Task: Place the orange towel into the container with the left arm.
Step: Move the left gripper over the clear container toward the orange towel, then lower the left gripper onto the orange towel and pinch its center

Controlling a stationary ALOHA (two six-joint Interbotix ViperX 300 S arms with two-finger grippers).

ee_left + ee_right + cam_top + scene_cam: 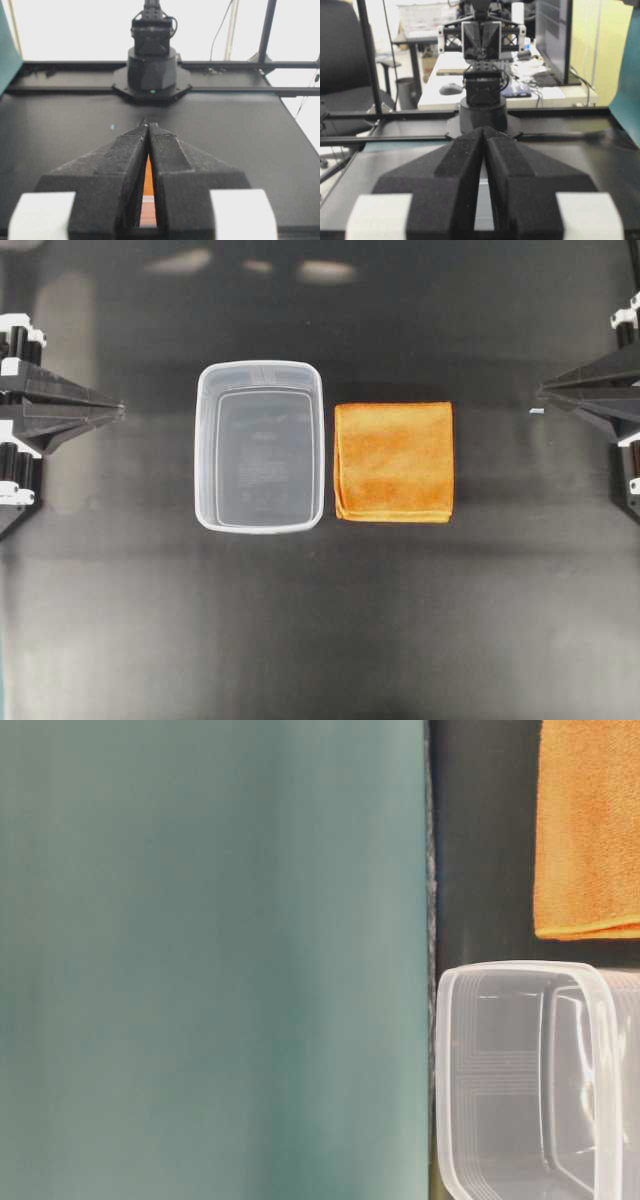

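A: Starting nearest the left tool (pixel 148 131)?

B: Closed, tips together, nothing held. Parked at the left edge of the dark surface (pixel 320 640), well apart from everything.

A: Next out?

B: Container (pixel 260 446), clear tub, upright, empty as far as visible through the translucent walls. Beyond it, just beside its right wall, orange towel (pixel 394 462), lying flat and folded square on the surface. Narrow gap between them in the overhead view; probably not touching, though hard to confirm from the table-level view.

A: Farthest?

B: Right tool (pixel 484 134), likewise shut and empty, parked at the right edge.

A: Progress?

B: None recorded. Towel untouched, not in the container. Everything remaining, by judgement: reaching over or past the tub with the left arm, opening, gripping the towel, lifting, carrying back, releasing inside.
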